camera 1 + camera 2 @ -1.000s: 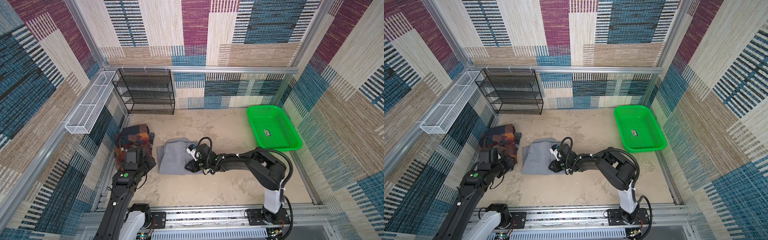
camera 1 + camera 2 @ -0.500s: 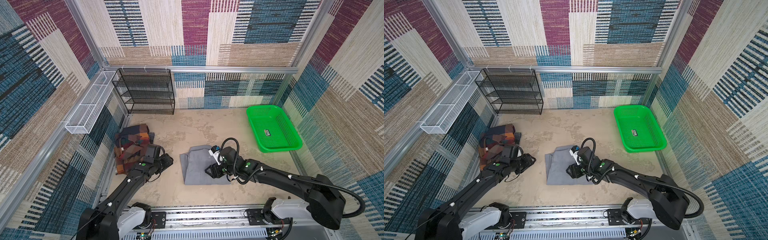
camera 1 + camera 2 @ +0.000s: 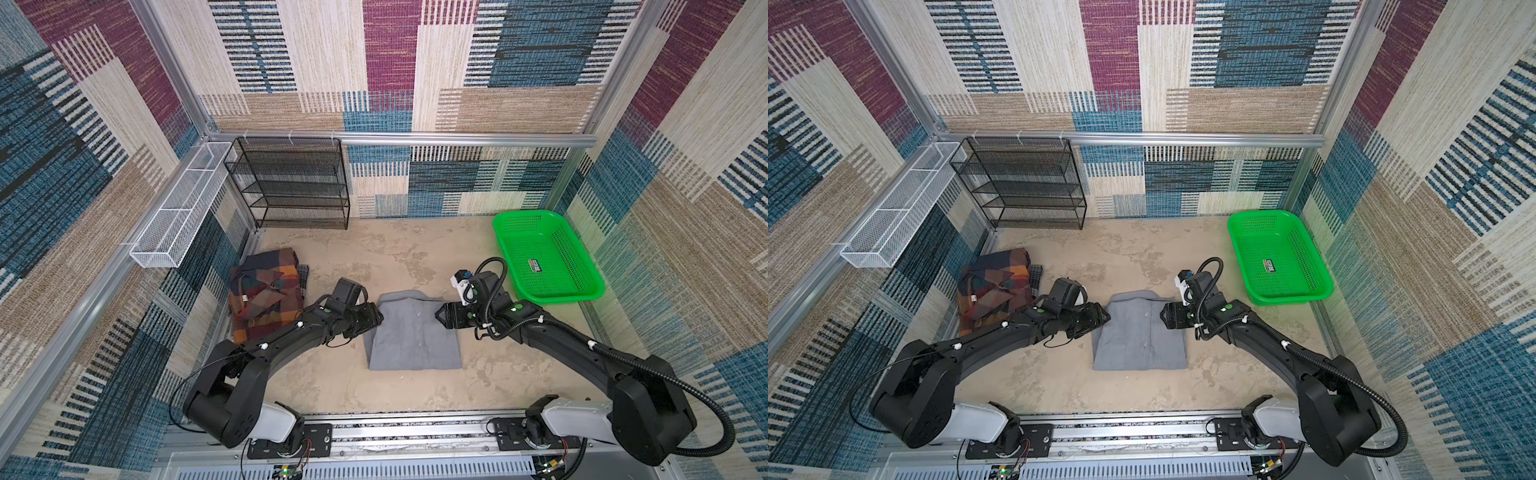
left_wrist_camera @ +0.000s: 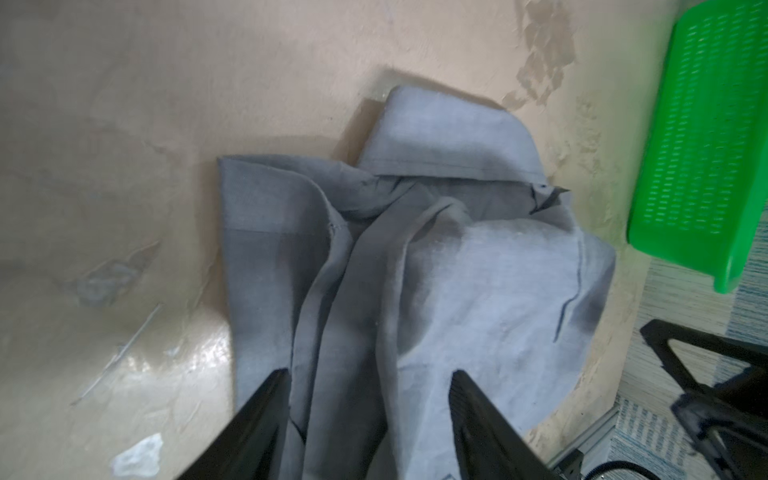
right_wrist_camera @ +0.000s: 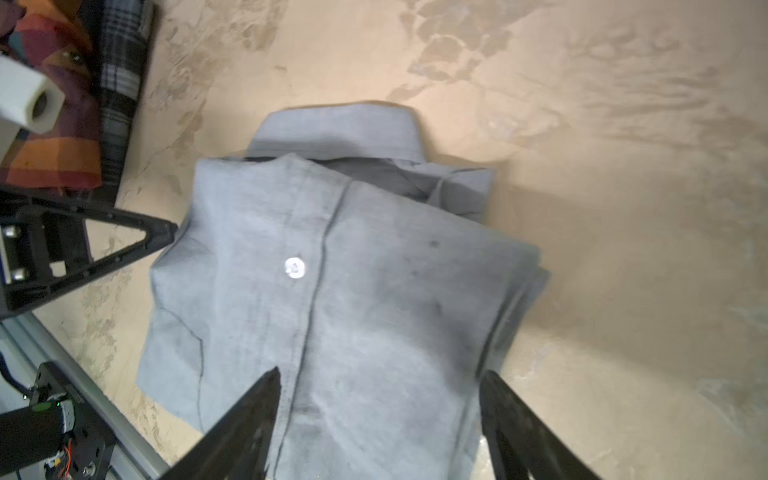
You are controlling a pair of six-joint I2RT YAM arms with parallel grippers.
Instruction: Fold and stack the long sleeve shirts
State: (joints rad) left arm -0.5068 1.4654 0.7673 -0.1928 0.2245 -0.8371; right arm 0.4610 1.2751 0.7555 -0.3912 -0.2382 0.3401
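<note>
Lying flat mid-table, the gray shirt (image 3: 413, 336) is folded to a rectangle: collar toward the back wall, placket and a white button (image 5: 294, 267) facing up. The plaid shirt (image 3: 266, 299) sits folded too, well apart by the left wall, so the stack is not yet made.

The left gripper (image 4: 368, 376) is at the gray shirt's left edge near the shoulder, jaws spread and nothing pinched. The right gripper (image 5: 380, 374) faces it from the opposite edge, also spread wide and empty. Whether any fingertip touches the cloth is hard to tell, as the wrist views are blurred there.

Risks from here, as a judgement:
- **Top layer only.** The left wrist view shows loose, rumpled layers by the collar. A pinch on just the top layer would let the fold fall open on the lift.
- **Uneven lift.** Two side grips on soft cloth let the middle sag. If one arm leads, the rectangle skews or a tucked sleeve slides out.
- **Dragging.** The patchy tabletop (image 3: 374, 257) could peel the bottom layer back.
- **Collision.** The grippers point at each other, so closing in too far risks finger contact.
- **Tight landing.** The plaid shirt lies close to the wall, so an off-centre drop gives a crooked stack.
- **Snagging.** The green basket (image 3: 557, 297) is near the right arm, and its cable loop could catch the rim.
</note>
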